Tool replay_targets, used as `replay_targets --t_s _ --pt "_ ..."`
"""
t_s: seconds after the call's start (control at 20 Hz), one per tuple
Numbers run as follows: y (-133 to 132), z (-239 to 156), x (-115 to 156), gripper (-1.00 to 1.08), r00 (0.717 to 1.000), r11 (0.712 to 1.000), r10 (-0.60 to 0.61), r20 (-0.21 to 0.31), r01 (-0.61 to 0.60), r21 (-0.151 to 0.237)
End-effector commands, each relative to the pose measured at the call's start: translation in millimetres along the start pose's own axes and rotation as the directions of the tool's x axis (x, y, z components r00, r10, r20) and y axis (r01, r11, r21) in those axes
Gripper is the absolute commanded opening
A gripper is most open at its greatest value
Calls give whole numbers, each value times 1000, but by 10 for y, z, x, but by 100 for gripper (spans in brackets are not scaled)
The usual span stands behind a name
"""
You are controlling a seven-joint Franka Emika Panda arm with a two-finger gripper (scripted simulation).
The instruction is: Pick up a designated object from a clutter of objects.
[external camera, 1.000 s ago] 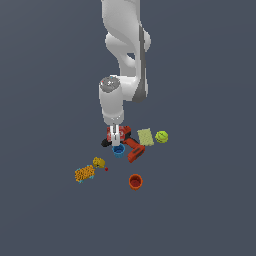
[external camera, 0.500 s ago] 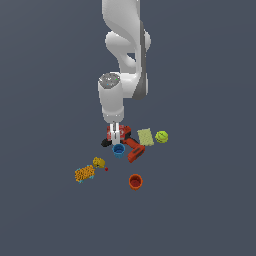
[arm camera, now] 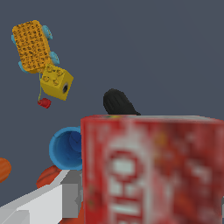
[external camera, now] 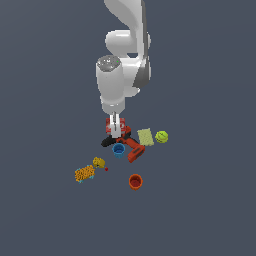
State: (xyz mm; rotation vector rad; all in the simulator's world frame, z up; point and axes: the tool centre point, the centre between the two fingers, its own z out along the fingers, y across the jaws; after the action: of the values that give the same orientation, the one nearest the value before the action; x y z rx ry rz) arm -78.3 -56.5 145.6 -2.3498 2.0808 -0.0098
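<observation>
The red box with white lettering sits between my fingers, and my gripper is shut on it just above the clutter. In the wrist view the box fills the near field, blurred, with one finger against its side; the other finger is hidden. Below lie the red-black drill, with its black end in the wrist view, and the blue cup, also in the wrist view.
A pale green pad and a yellow-green ball lie to the exterior view's right. An orange-red cup stands nearer the camera. A yellow block and an orange studded piece lie to the exterior view's left.
The arm has risen over the last second, and the gripper with the red box has come up a little from the clutter. The other objects have not moved.
</observation>
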Motion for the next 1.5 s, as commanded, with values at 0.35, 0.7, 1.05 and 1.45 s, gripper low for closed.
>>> replay_targets --t_s 0.35,0.7,1.05,1.45 --pt "-94 -855 -58 -100 1000 1000 1 -2 -1 -2" --pt "-178 -1507 -106 -100 1000 1000 1 -1 -1 -4" --pt "-276 -2150 -153 -100 1000 1000 0 1 0 -5" --pt "-367 -2631 -185 -100 1000 1000 0 2 0 -6"
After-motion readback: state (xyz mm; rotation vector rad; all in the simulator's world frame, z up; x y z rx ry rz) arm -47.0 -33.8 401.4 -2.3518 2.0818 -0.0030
